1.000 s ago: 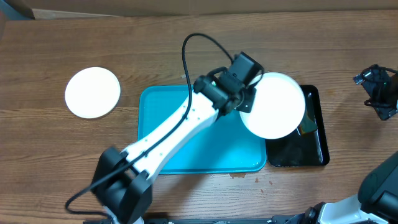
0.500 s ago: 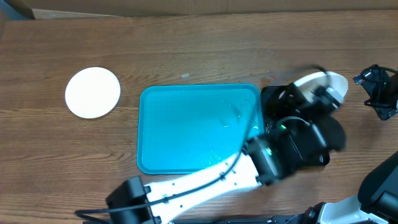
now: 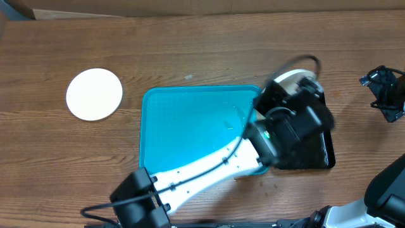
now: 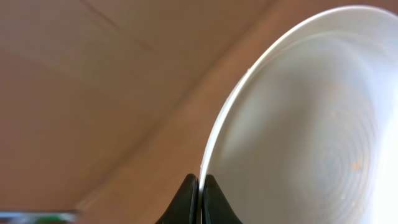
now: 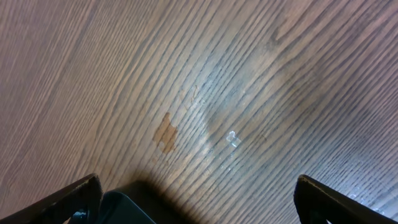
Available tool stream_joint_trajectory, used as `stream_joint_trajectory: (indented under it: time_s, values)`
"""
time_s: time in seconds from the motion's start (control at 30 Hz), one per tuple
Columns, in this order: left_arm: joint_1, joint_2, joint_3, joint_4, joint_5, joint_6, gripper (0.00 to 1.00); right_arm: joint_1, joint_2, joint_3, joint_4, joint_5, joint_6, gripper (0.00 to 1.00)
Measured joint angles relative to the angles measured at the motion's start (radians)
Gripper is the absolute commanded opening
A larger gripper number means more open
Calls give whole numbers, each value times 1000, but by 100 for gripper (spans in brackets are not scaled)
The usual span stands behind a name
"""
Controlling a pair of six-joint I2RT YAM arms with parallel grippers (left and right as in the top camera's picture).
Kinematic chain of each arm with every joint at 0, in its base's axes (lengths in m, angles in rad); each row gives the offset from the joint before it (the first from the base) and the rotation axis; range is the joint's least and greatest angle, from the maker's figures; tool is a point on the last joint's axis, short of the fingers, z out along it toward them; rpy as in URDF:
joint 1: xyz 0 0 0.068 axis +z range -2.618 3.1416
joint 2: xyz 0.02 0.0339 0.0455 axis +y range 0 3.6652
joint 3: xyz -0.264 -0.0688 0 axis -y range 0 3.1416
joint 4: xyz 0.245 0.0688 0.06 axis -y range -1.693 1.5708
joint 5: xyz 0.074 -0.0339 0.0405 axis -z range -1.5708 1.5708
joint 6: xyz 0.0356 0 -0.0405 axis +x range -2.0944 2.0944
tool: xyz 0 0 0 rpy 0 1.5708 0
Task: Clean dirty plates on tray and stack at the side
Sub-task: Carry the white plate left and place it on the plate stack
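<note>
One plate [image 4: 323,137] stands above the left hand [image 4: 200,182], pinched at its rim.

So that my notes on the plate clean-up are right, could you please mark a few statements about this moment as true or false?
1. The left gripper is shut on the rim of a white plate. True.
2. The right gripper holds a plate. False: its jaws stand open with nothing between them, above the wooden table.
3. Another plate lies on the table, left of the turquoise tray in the overhead view. True.
4. Two plates lie in the turquoise tray. False: no plate lies in it.
</note>
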Motion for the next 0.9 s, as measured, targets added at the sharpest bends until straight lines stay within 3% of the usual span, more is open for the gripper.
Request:
stream_joint_trajectory:
  time_s: [0.17, 0.47, 0.6, 0.9]
  values:
    - [162, 0, 0, -129, 346, -207, 4, 0, 0, 0, 0, 0, -1, 100]
    - [673, 0, 0, -266, 983, -476, 4, 0, 0, 0, 0, 0, 0, 100]
    - [922, 0, 0, -360, 1122, -520, 4, 0, 0, 0, 0, 0, 0, 100]
    - [1348, 0, 0, -464, 1159, -546, 4, 0, 0, 0, 0, 0, 0, 100]
